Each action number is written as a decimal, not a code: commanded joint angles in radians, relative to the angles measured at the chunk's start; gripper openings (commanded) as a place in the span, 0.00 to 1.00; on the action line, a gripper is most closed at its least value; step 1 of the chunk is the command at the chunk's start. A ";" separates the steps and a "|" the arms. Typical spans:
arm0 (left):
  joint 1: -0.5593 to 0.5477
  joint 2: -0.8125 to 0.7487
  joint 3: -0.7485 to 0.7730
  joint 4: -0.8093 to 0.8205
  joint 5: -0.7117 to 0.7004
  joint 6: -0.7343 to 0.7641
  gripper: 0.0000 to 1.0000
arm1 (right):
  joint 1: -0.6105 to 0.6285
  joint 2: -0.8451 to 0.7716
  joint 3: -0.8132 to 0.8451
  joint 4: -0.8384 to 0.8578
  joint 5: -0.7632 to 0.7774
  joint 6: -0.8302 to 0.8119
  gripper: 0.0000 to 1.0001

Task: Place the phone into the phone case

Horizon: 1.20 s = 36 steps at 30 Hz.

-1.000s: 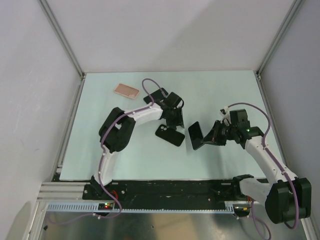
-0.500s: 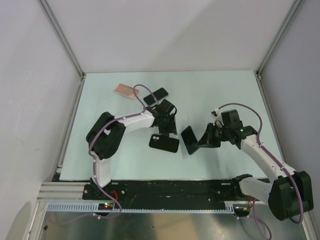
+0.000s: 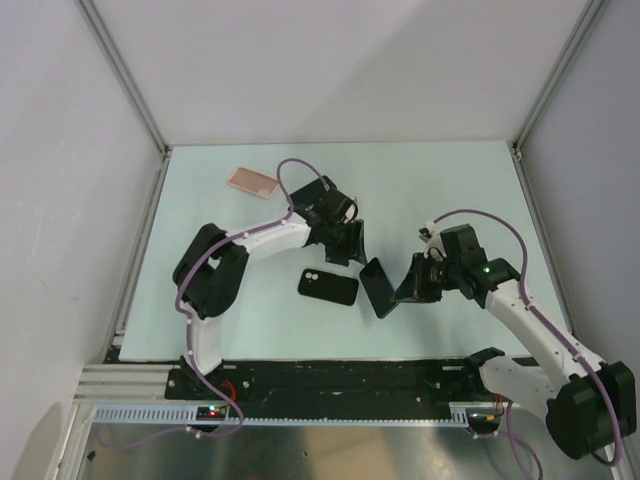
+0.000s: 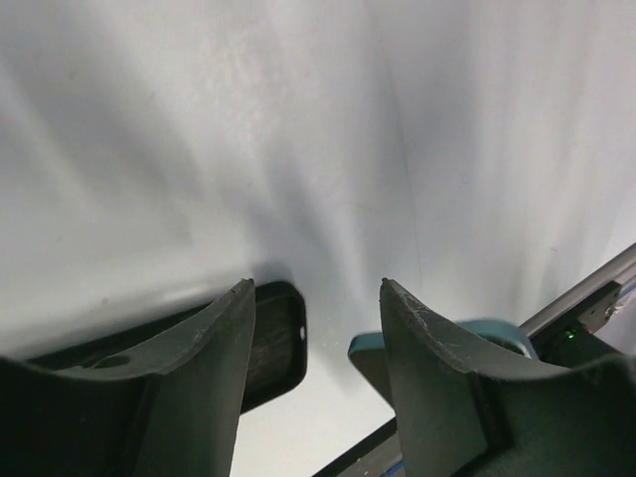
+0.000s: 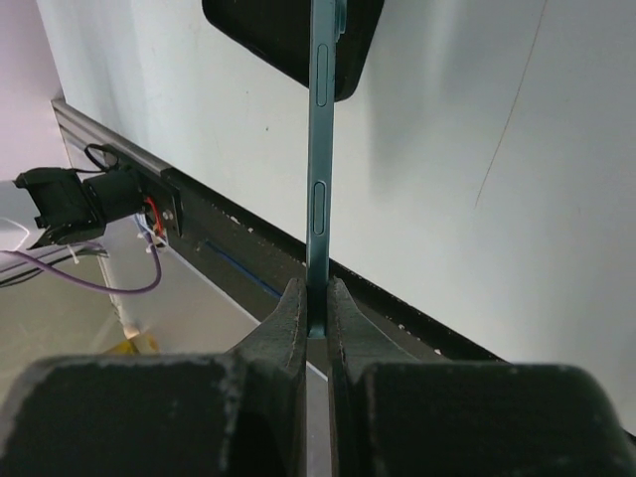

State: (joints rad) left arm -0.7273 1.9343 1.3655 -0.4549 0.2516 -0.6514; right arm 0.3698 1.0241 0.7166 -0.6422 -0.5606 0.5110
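Note:
The salmon-pink phone case (image 3: 252, 181) lies flat at the far left of the table, apart from both arms. My right gripper (image 3: 408, 283) is shut on the end of the phone (image 3: 378, 287), a dark slab with a blue-green rim held on edge just above the table. In the right wrist view the phone's edge (image 5: 320, 149) runs straight up from my closed gripper (image 5: 318, 290). My left gripper (image 3: 350, 245) is open and empty, just beside the phone. In the left wrist view the gripper (image 4: 313, 288) frames bare table, with the phone's corner (image 4: 370, 356) beside its right finger.
A black slab with two camera holes (image 3: 327, 287) lies flat left of the phone; it also shows in the left wrist view (image 4: 276, 343) and the right wrist view (image 5: 278, 30). Another black slab (image 3: 308, 189) lies behind my left arm. The black rail (image 3: 350, 378) runs along the near edge.
My right gripper has carried the phone left, toward the black slab. The black slab slid a little toward the near left, and my left gripper then drew back to the right of it.

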 commanded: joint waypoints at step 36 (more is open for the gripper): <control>-0.040 -0.324 -0.190 0.065 0.005 -0.036 0.63 | -0.078 -0.153 -0.010 -0.052 -0.012 -0.001 0.00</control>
State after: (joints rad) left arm -0.8299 1.7332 1.1229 -0.4072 0.2676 -0.7067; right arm 0.2787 0.8749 0.6998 -0.7670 -0.5289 0.4927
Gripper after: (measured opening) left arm 0.627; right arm 0.077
